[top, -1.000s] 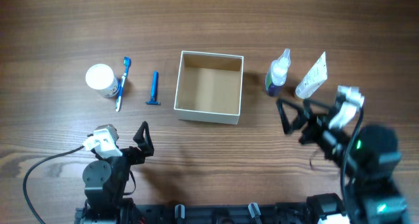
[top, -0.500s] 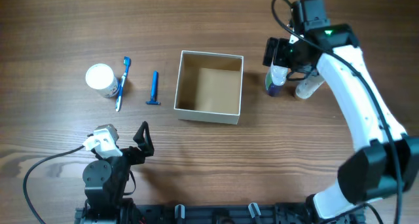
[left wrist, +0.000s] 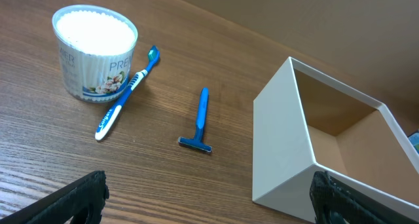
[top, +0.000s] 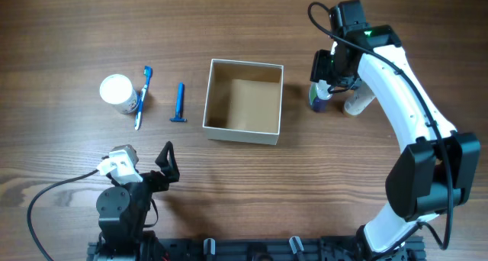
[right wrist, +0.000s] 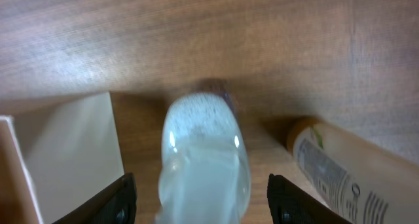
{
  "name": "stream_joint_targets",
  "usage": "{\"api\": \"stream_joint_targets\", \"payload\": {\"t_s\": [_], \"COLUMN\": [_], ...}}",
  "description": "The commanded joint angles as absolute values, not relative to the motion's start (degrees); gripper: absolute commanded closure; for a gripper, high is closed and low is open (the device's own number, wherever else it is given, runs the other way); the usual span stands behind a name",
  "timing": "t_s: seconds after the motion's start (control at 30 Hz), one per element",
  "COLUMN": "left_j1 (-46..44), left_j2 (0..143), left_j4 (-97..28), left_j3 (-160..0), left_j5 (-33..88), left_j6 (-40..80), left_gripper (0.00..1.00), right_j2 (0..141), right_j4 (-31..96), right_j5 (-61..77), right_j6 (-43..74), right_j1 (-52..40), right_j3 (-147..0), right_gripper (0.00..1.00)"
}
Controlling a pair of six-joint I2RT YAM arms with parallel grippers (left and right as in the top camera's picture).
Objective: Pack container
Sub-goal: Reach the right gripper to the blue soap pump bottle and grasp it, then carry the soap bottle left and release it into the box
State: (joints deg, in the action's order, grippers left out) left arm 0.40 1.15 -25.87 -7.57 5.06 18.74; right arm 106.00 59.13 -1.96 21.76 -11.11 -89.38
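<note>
Just beside the container [top: 242, 132], bottle [top: 319, 98] and tube [top: 356, 101]

Dark wood-grain table [top: 91, 17], evenly lit

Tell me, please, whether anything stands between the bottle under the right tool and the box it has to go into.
Nothing visible does. The right tool is open astride the bottle, and only bare table lies between bottle and the open-topped container. The tube lies on the bottle's far side, away from it.
</note>
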Motion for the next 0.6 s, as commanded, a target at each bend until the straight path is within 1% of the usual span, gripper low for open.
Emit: {"api": "stream_joint_targets", "payload": {"t_s": [0.0, 0.37, 0.4, 0.43, 0.57], "left_j1": [0.8, 0.8, 0.8, 0.8, 0.8], "left_j2": [0.8, 0.8, 0.8, 0.8, 0.8], "left_j4": [-25.7, -25.7, -25.7, -25.7, -25.7], "left_j3": [-7.5, -7.5, -7.5, -7.5, -7.5], "left_j5": [5.8, 5.8, 5.8, 5.8, 5.8], "left_j6": [18.4, 18.4, 18.4, 18.4, 18.4], "left_gripper": [0.0, 0.0, 0.0, 0.0, 0.0], "right_j2": [107.2, 107.5, 107.5, 107.5, 107.5], "right_j4": [59.2, 59.4, 59.4, 59.3, 59.0], "right_j5": [-1.9, -6.5, -7.9, -7.9, -7.9], "right_j6": [22.3, 23.2, 24.1, 24.1, 24.0], "right_j1": [-12.6, -13.5, -13.5, -13.5, -13.5], "right_j3": [-89.1, -88.5, -88.5, -88.5, -88.5], "right_gripper": [0.35, 0.35, 0.34, 0.31, 0.3]}}
